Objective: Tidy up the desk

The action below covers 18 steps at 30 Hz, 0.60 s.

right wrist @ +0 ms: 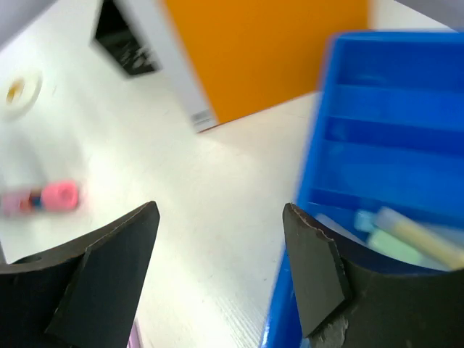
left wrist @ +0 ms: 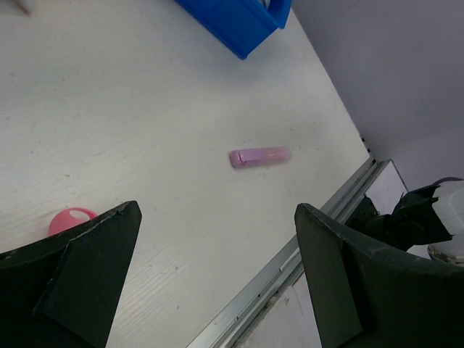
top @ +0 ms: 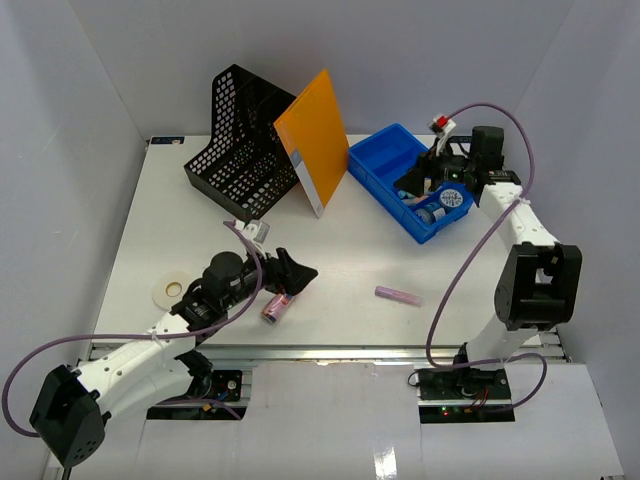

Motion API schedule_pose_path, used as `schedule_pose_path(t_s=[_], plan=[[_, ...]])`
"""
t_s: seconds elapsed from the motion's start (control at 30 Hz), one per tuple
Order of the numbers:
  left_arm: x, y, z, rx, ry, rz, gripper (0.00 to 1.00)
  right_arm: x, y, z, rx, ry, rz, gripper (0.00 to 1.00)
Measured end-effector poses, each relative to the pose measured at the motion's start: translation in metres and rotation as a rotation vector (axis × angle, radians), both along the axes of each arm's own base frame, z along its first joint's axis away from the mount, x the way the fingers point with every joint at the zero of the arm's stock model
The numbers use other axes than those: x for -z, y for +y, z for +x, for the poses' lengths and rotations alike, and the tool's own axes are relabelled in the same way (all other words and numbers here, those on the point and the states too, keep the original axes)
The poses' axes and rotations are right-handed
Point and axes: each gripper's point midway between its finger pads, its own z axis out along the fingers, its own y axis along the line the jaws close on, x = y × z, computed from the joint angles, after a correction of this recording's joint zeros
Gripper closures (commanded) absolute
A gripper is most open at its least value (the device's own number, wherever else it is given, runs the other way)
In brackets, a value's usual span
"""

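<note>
Top external shows me mid-sorting the desk spread beneath both arms: my right gripper open and empty at the far-right tray, my left gripper wide beside the near-left pink tube, which I should probably descend on and close around.

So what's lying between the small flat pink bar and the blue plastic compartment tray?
Nothing, only bare white desk, as the top and left wrist views show.

A robot lab cell: white walls box in a desk carrying cabled arms.
</note>
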Motion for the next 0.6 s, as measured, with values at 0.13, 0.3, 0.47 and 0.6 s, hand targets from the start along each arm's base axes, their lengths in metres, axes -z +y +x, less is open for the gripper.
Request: schedule_pose_path(t_s=[0.13, 0.3, 0.47, 0.6], plan=[[0.022, 0.008, -0.006, -0.016, 0.049, 0.034, 0.02, 0.007, 0.032, -0.059, -0.251, -0.124, -0.183, 0.18], [0.036, 0.017, -0.013, -0.044, 0.093, 0.039, 0.02, 0.079, 0.058, -0.160, -0.474, -0.127, -0.457, 0.10], [0.031, 0.024, -0.019, -0.063, 0.090, 0.004, 0.02, 0.138, 0.037, -0.215, -0.558, -0.052, -0.678, 0.07], [0.026, 0.026, -0.021, -0.068, 0.093, -0.015, 0.02, 0.158, 0.017, -0.215, -0.531, -0.039, -0.797, 0.07]])
